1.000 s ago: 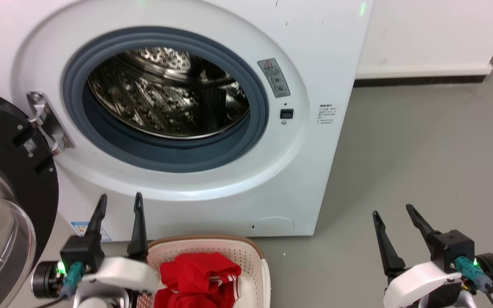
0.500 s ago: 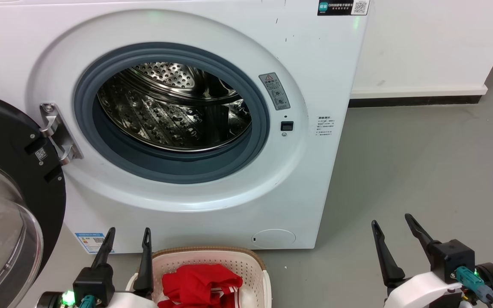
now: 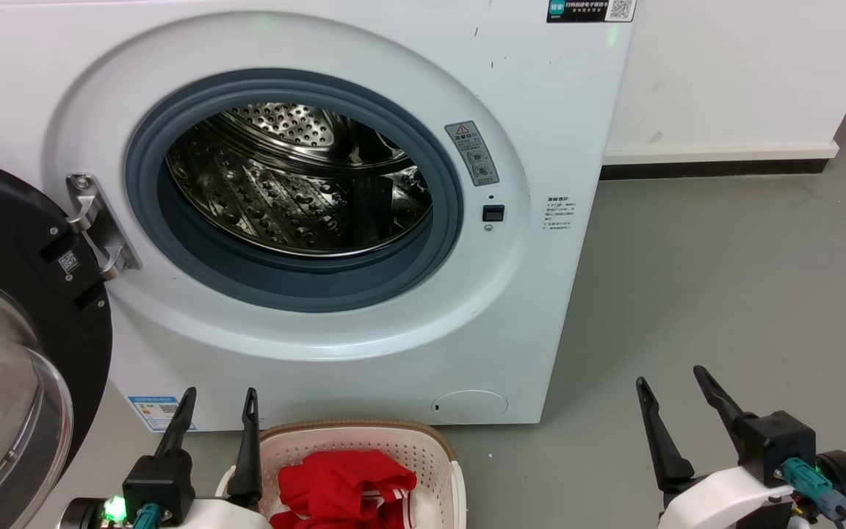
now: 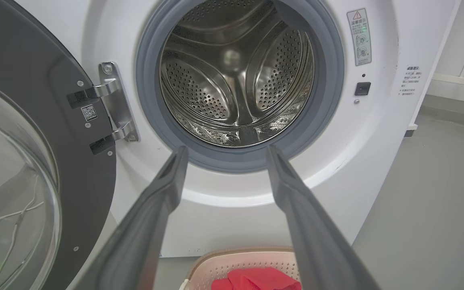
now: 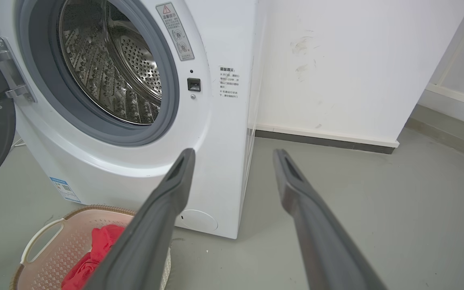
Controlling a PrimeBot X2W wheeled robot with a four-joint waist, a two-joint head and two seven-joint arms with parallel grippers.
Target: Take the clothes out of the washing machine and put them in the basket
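Observation:
The white washing machine (image 3: 540,110) fills the upper left of the head view, its steel drum (image 3: 291,184) bare inside and its black-framed glass door (image 3: 4,353) swung open to the left. On the floor in front stands the cream basket (image 3: 364,433) with the red clothes (image 3: 342,481) lying in it. My left gripper (image 3: 219,397) is open just left of the basket, nothing between its fingers. My right gripper (image 3: 669,373) is open over the floor at the lower right. The wrist views show the drum (image 4: 236,80), basket (image 5: 50,237) and clothes (image 5: 95,249).
Grey floor (image 3: 724,294) stretches right of the machine to a white wall (image 3: 724,73) with a dark skirting strip. The open door (image 4: 34,161) juts out on the left beside my left arm.
The head camera has tilted up, so the machine and basket sit lower in the picture. My left gripper has drawn back lower in the picture beside the basket. The right gripper has barely moved.

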